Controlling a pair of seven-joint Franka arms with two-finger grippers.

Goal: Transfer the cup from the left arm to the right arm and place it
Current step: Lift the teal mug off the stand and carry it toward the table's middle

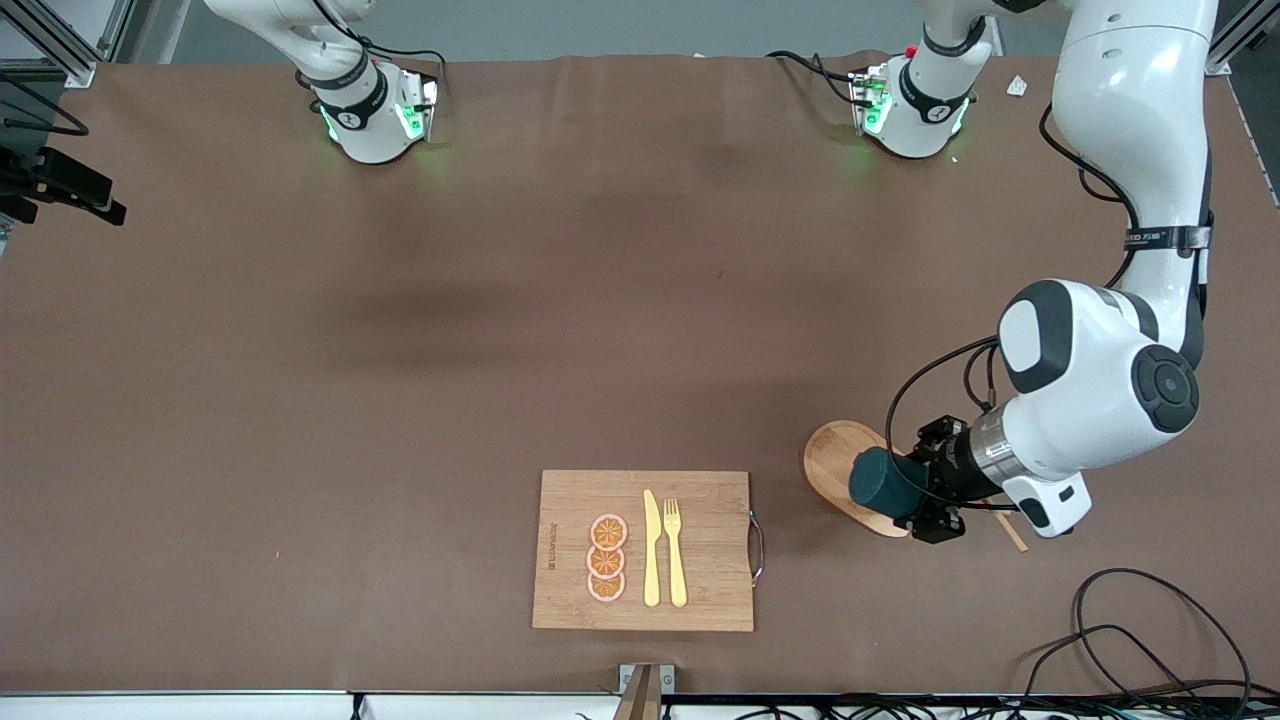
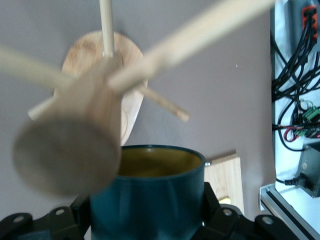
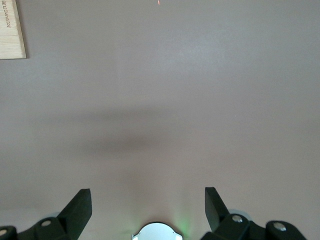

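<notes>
The left pincer (image 1: 915,497) is clamped on the cup (image 1: 883,482) — dark teal outside, mustard-yellow inside — holding it by its sides over the oval wooden tray (image 1: 832,462) at the left arm's end of the desk (image 1: 400,350). A wooden rack of thin pegs (image 2: 95,125) stands on that tray, right by the cup's rim. Toward the middle of the desk lies a wooden board (image 1: 700,590) with a yellow knife (image 1: 651,550), a fork (image 1: 675,550) and orange slices (image 1: 607,558). The right pincer (image 3: 148,202) hangs over bare desk, fingers apart — holding nothing.
</notes>
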